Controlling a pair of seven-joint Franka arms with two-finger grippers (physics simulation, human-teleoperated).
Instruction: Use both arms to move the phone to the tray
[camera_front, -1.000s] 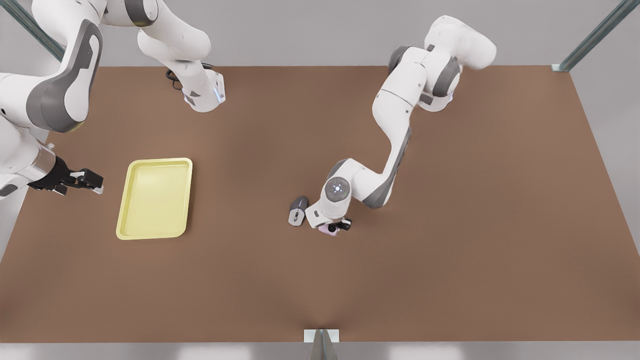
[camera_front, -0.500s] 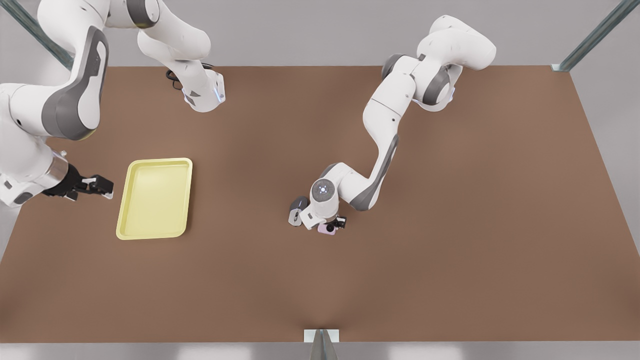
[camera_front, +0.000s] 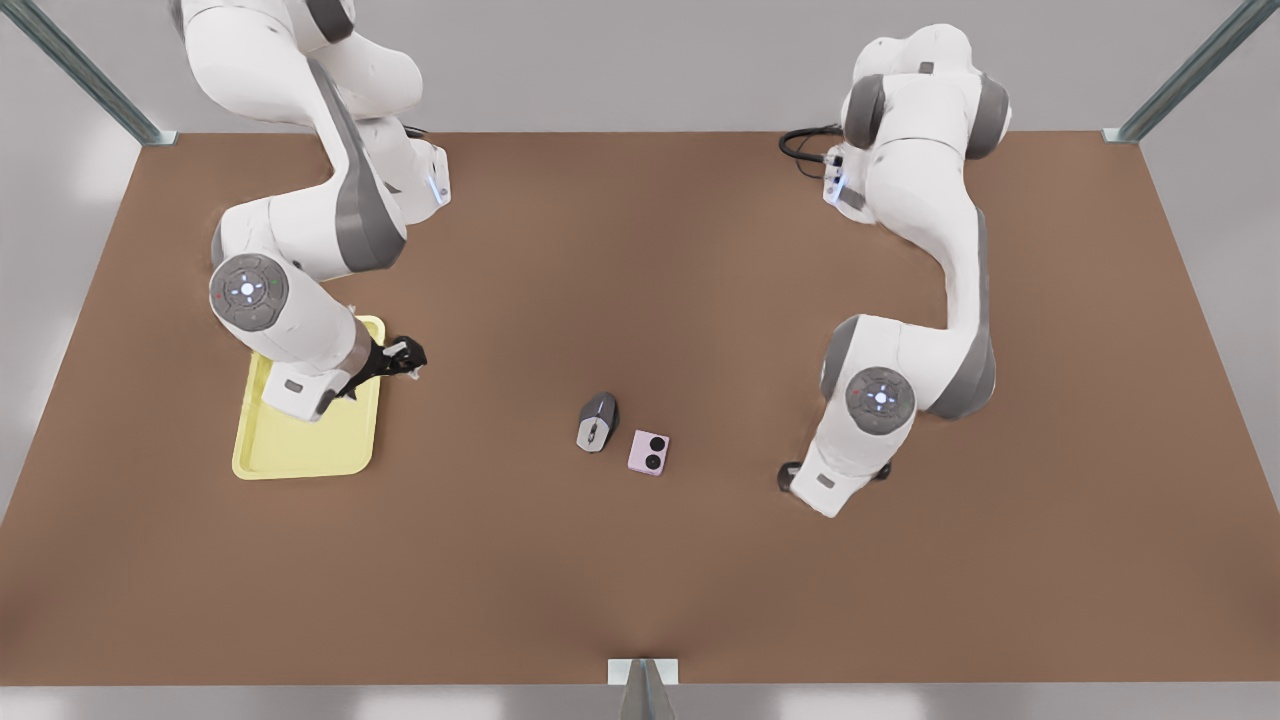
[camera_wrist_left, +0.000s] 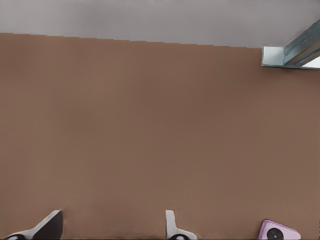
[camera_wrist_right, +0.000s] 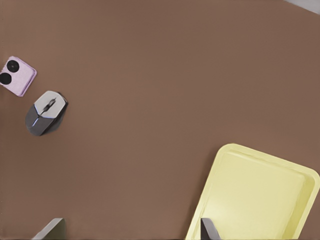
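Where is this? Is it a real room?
Probably not: it looks like a simulated robot test bench. A bare brown table inside a metal frame holds a phone, a mouse and a tray.

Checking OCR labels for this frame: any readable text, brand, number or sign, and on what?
No readable text.
Phone: two black camera circles, no lettering.
Mouse, tray: unmarked.
Arm wrist cap: lit dots, too small to read.
Left hand near the phone, right hand over the tray edge: no labels.

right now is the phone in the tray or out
Out: the phone lies flat on the table beside the mouse, well apart from the tray.
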